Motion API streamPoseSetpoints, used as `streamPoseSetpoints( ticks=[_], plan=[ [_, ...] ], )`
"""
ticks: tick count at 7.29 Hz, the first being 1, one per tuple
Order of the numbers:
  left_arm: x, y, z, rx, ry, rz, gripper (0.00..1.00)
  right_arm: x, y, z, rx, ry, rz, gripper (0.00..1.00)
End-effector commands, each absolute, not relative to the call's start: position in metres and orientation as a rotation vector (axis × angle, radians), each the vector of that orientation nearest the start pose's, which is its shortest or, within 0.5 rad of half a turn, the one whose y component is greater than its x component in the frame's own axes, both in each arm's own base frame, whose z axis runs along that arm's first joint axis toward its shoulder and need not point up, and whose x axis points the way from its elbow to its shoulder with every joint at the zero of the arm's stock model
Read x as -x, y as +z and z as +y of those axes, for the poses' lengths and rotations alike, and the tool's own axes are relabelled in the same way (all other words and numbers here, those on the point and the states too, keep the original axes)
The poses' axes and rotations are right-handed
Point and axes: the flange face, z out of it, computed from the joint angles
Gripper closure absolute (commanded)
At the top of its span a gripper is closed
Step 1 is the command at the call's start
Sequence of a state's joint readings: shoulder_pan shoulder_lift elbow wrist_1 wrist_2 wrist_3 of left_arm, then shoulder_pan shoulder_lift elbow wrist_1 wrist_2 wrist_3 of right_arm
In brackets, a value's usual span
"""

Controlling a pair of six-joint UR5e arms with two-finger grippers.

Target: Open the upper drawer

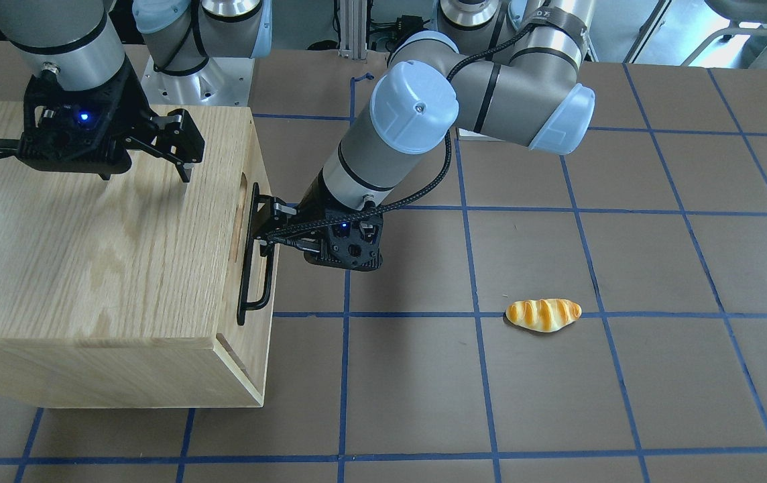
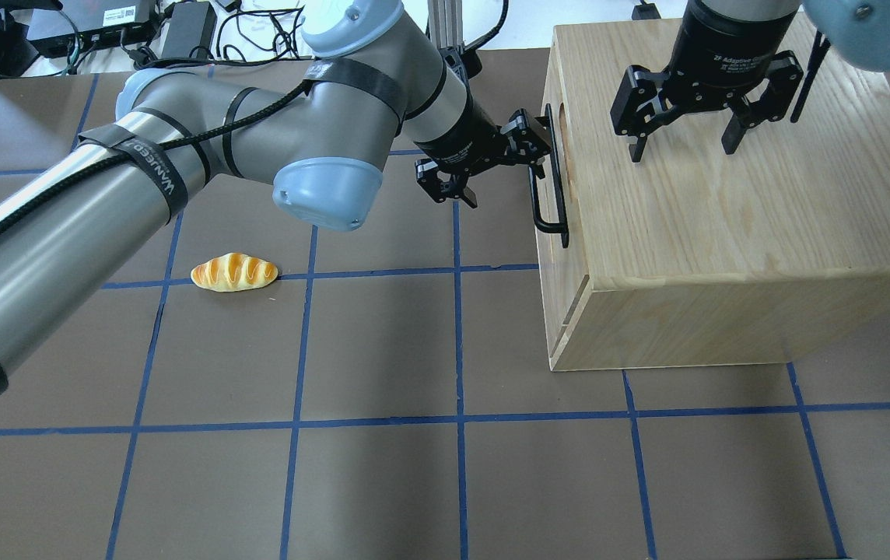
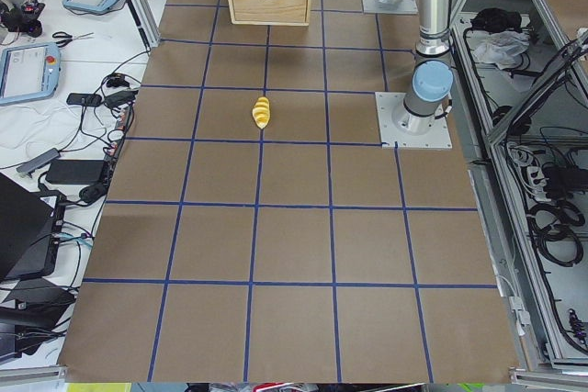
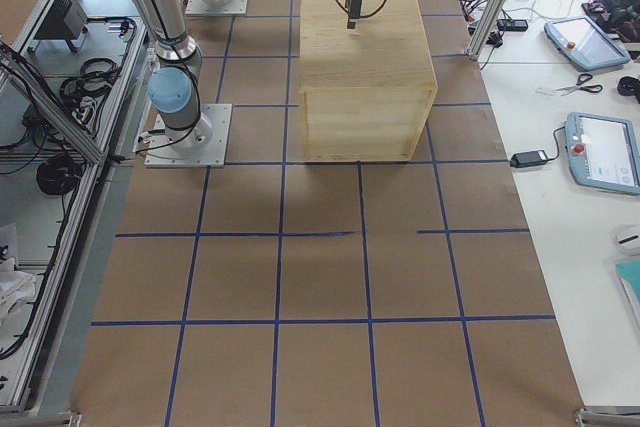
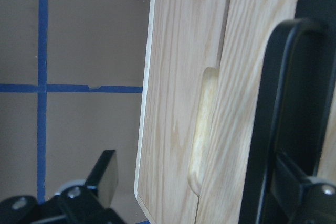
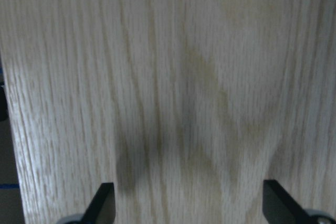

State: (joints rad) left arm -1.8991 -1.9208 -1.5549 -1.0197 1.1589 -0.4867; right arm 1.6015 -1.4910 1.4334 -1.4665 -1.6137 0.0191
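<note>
The upper drawer (image 5: 247, 24) has a pale wood front with an oblong slot (image 5: 202, 129) and a long black bar handle (image 1: 247, 268). The handle also shows in the overhead view (image 2: 552, 194). The drawer front looks flush with the oak cabinet (image 2: 725, 218). My left gripper (image 1: 264, 229) is open right at the handle. In the left wrist view one finger (image 5: 302, 195) overlaps the bar and the other finger (image 5: 102, 179) is off to the side. My right gripper (image 2: 685, 148) is open and empty, with its fingers pointing down just above the cabinet top.
A yellow striped bread roll (image 2: 233, 272) lies on the brown table (image 2: 383, 467), well to the left of the cabinet. Blue tape lines grid the table. My left arm stretches across the table's left half towards the cabinet front.
</note>
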Motion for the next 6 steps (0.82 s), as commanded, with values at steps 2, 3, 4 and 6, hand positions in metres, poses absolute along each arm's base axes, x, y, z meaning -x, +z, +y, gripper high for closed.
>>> streamPoseSetpoints(
  ticks=[2,3,4,6],
  plan=[
    [0.363,0.367,-0.542,0.134,-0.107,3.556,0.00,-0.144,0.505,-0.516,0.016,0.072,3.185,0.00],
    [0.360,0.369,-0.540,0.119,-0.122,3.545,0.00,-0.145,0.505,-0.516,0.019,0.072,3.185,0.00],
    [0.356,0.369,-0.541,0.090,-0.129,3.542,0.00,-0.145,0.505,-0.516,0.021,0.072,3.185,0.00],
    [0.351,0.369,-0.543,0.100,-0.142,3.530,0.00,-0.145,0.504,-0.516,0.019,0.074,3.185,0.00]
  ],
)
